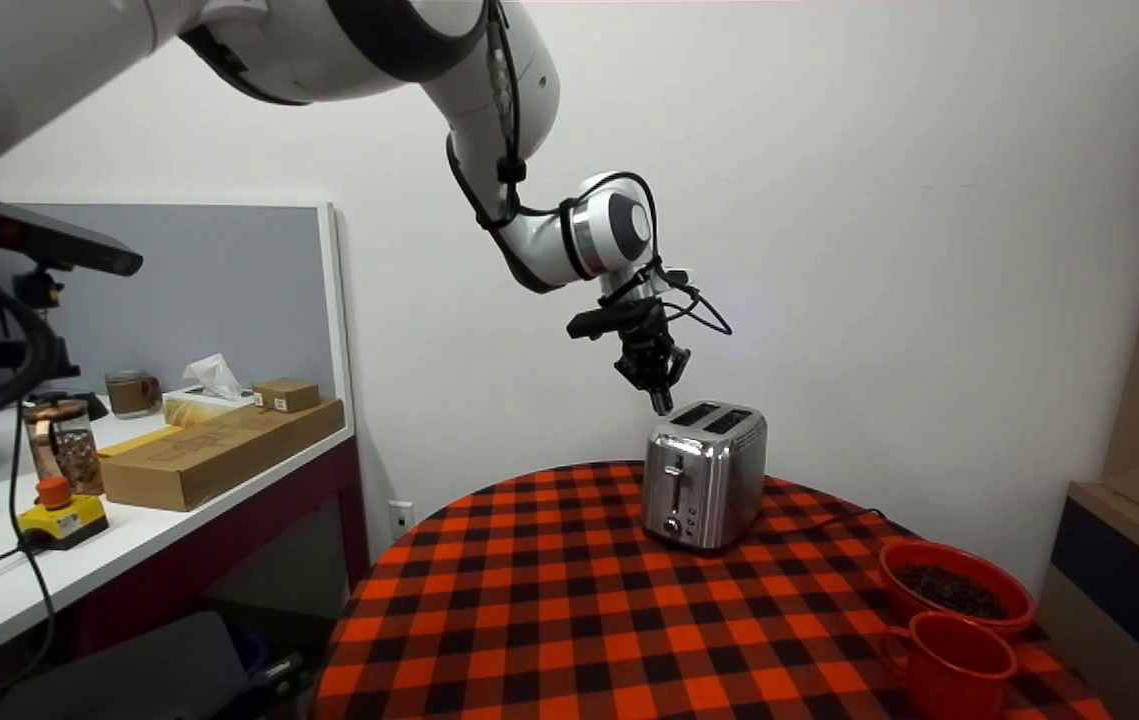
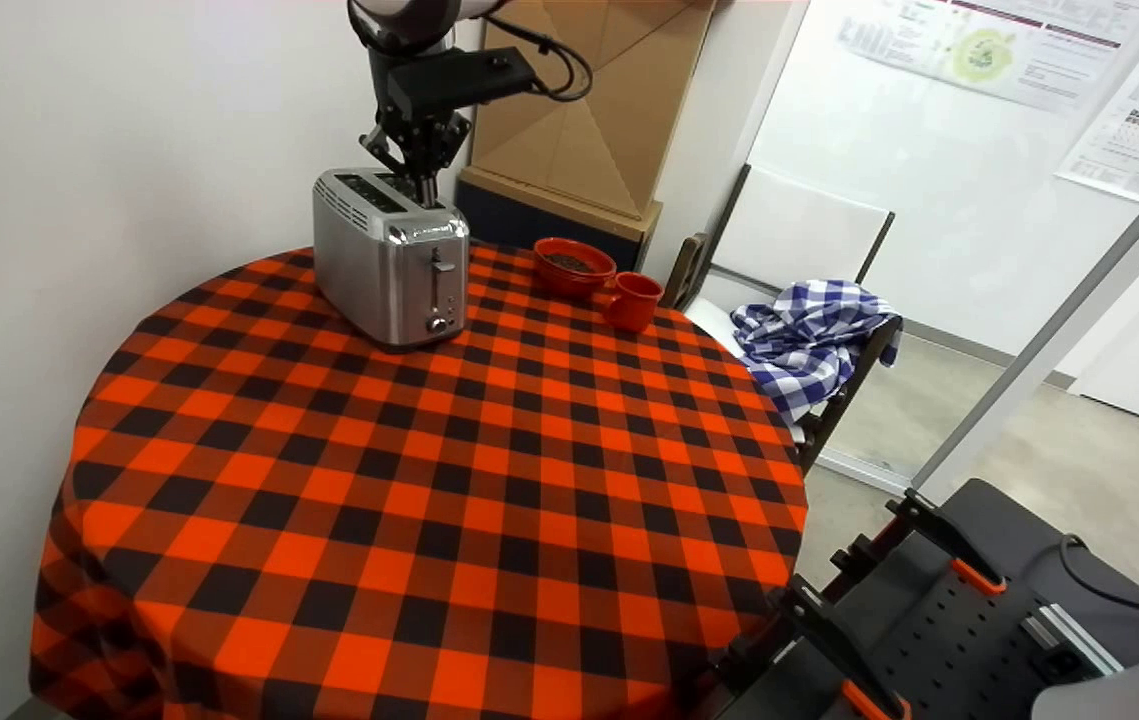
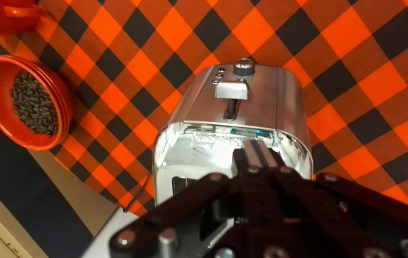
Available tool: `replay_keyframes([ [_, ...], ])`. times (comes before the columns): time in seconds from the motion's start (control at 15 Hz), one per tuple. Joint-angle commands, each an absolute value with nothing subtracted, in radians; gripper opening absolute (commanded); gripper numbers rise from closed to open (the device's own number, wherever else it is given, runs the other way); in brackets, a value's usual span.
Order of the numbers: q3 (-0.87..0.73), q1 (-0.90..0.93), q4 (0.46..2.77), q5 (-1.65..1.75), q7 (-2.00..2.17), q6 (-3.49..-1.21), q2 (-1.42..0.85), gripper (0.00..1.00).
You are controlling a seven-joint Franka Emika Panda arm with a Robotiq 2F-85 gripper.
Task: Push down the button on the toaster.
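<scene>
The shiny silver toaster (image 1: pixel 739 480) stands upright on the checked tablecloth in both exterior views (image 2: pixel 354 255). Its push-down lever (image 2: pixel 443 266) sits near the upper end of the slot on the front face, above a round knob (image 2: pixel 438 324). The lever also shows in the wrist view (image 3: pixel 231 90). My gripper (image 3: pixel 255 143) is shut and empty, its fingertips pressed together. In both exterior views, the gripper (image 1: pixel 662 402) points down over the toaster's top, near the front end (image 2: pixel 427 192). I cannot tell whether the tips touch the metal. My fingers hide part of the toaster's top slots in the wrist view.
Red bowls (image 1: pixel 1014 595) with dark bits inside and a red mug (image 1: pixel 959 665) stand near the table's edge. The toaster's cord (image 1: pixel 819 524) runs along the cloth. A white wall (image 1: pixel 929 250) rises behind the table. A white desk with boxes (image 1: pixel 229 455) stands apart from it.
</scene>
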State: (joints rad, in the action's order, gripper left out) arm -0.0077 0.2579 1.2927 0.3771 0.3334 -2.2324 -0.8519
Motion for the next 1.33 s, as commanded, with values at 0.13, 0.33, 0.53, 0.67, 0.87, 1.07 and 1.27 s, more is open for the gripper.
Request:
replay_keyframes([
  [0.13, -0.053, 0.286, 1.212, 0.352, 0.329, -2.210, -0.948, 0.00],
  [0.33, -0.063, 0.286, 1.205, 0.350, 0.329, -2.204, -0.973, 0.00],
  [0.53, -0.073, 0.285, 1.193, 0.351, 0.332, -2.208, -0.998, 0.00],
  [0.67, -0.078, 0.288, 1.180, 0.351, 0.335, -2.209, -1.018, 0.00],
  [0.87, -0.078, 0.294, 1.151, 0.349, 0.339, -2.213, -1.054, 0.00],
  [1.07, -0.078, 0.302, 1.106, 0.347, 0.340, -2.215, -1.096, 0.00],
  [1.27, -0.081, 0.302, 1.064, 0.344, 0.331, -2.210, -1.138, 0.00],
])
